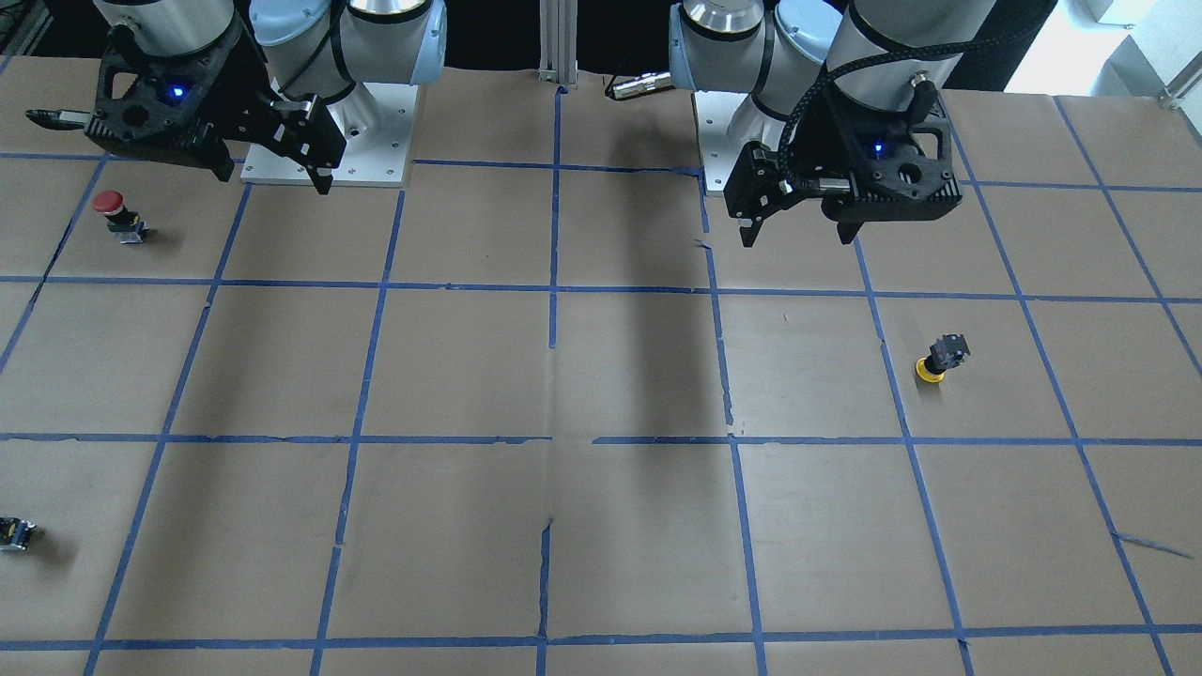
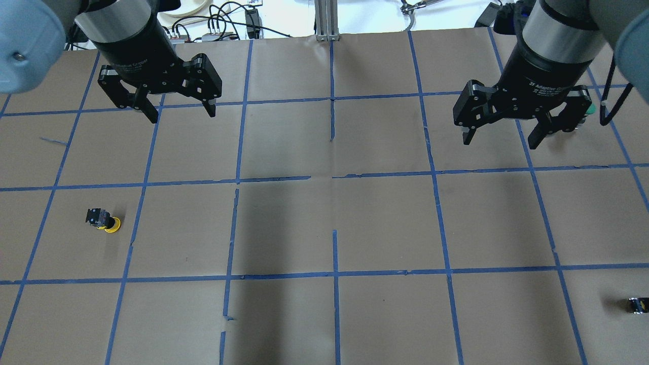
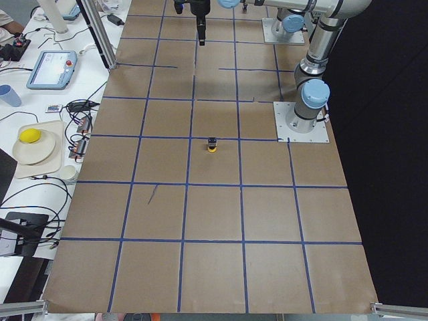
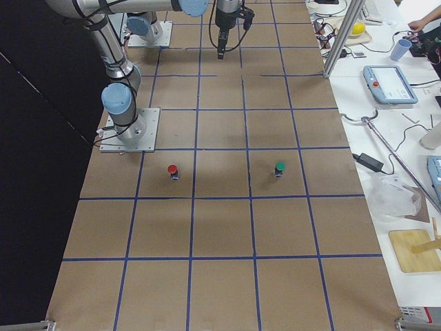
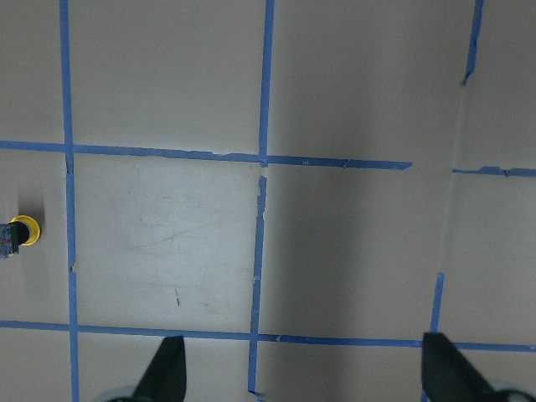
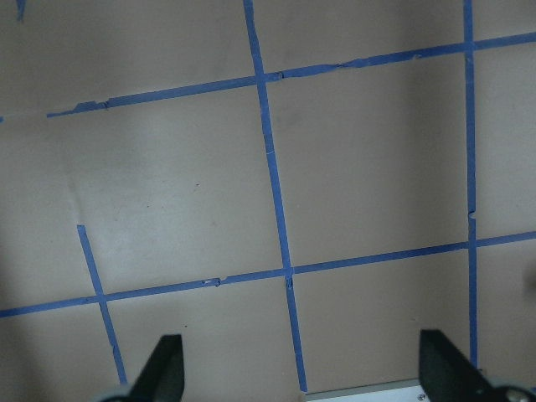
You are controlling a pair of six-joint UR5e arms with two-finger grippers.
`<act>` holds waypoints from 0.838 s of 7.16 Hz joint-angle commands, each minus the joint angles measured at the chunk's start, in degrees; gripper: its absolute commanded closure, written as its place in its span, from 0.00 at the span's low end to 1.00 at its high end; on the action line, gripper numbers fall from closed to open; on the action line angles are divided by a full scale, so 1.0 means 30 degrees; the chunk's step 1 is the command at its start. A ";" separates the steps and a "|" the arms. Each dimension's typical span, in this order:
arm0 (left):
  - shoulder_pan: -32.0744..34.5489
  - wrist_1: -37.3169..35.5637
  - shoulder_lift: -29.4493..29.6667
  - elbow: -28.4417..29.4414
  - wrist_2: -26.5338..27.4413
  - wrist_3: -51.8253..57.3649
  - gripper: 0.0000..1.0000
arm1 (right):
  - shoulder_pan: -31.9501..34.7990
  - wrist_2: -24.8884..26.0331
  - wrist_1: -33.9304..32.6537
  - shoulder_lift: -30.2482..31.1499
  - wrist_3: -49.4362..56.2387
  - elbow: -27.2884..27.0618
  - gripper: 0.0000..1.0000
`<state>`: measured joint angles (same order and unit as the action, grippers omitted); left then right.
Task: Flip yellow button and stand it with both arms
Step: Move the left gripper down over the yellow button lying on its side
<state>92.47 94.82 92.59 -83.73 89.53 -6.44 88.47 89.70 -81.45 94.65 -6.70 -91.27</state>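
Observation:
The yellow button [image 1: 942, 359] rests on the brown paper with its yellow cap on the table and its black base up. It also shows in the overhead view [image 2: 104, 220] and at the left edge of the left wrist view [image 5: 18, 234]. My left gripper [image 2: 182, 115] is open and empty. It hangs above the table, well away from the button. My right gripper [image 2: 501, 141] is open and empty, high over the other half of the table [image 1: 274, 178].
A red-capped button [image 1: 113, 214] stands near the right arm's base plate [image 1: 376, 122]. A green-capped button [image 4: 279, 167] stands beyond it. Its small black base shows at the front view's edge. Blue tape lines grid the paper.

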 commanded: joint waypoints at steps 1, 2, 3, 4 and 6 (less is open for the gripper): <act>-0.0090 0.0003 -0.0044 -0.0039 0.0041 0.0559 0.05 | -0.0020 -0.0047 0.0050 0.0030 -0.0052 -0.0014 0.00; -0.0381 0.0380 -0.0247 -0.0039 0.0186 0.1753 0.05 | -0.0047 0.0099 0.0138 0.0030 -0.0023 -0.0014 0.00; -0.1167 0.0935 -0.0597 -0.0155 0.0188 0.2519 0.05 | -0.0047 -0.0045 0.0023 0.0059 0.0006 -0.0014 0.00; -0.2654 0.1202 -0.1007 -0.0591 0.0188 0.3571 0.05 | -0.0018 0.0157 0.0050 0.0031 0.0006 -0.0043 0.00; -0.7071 0.1498 -0.0926 -0.1353 -0.0045 0.6434 0.05 | -0.0018 0.0014 -0.0125 0.0001 -0.0284 -0.0014 0.00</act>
<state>79.11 98.89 89.58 -86.25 89.81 7.03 88.40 90.10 -81.65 94.70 -6.87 -91.34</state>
